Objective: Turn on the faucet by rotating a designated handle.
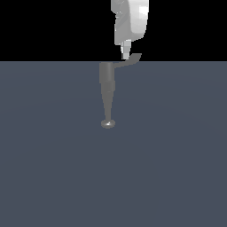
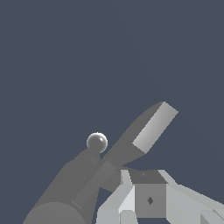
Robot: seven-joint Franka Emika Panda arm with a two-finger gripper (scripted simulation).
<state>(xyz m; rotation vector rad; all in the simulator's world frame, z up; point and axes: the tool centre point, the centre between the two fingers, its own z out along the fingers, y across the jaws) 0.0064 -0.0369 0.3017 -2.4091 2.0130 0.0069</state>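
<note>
Wrist view puts the tool [image 2: 148, 192] low in the picture, its pale fingers [image 2: 127, 199] close against the near end of the handle [image 2: 151, 127], a flat grey lever that angles away from the faucet [image 2: 70, 188]. Only the roots of the fingers show, so I cannot tell whether they are spread or pressed together, nor whether they pinch the lever or merely rest beside it. In the exterior view the tool [image 1: 127, 55] hangs straight down from the white arm [image 1: 131, 22], its tip touching or just above the handle [image 1: 129, 60], which juts toward the exterior view's right from the top of the faucet [image 1: 107, 84]. Below that, the faucet body narrows to a spout ending in a small round knob [image 1: 107, 123] over the dark surface [image 1: 177, 155]. No water is drawn, and nothing marks which lever angle counts as on, so the pictures do not settle whether the handle stands at its off or its on position. My judgement is that the step in hand is contact with the lever, either just ahead of a sweep or at the close of one. Any turning would call for a sideways push about the faucet's upright axis, with the tool kept level with the lever so that it does not slip over the thin edge.
</note>
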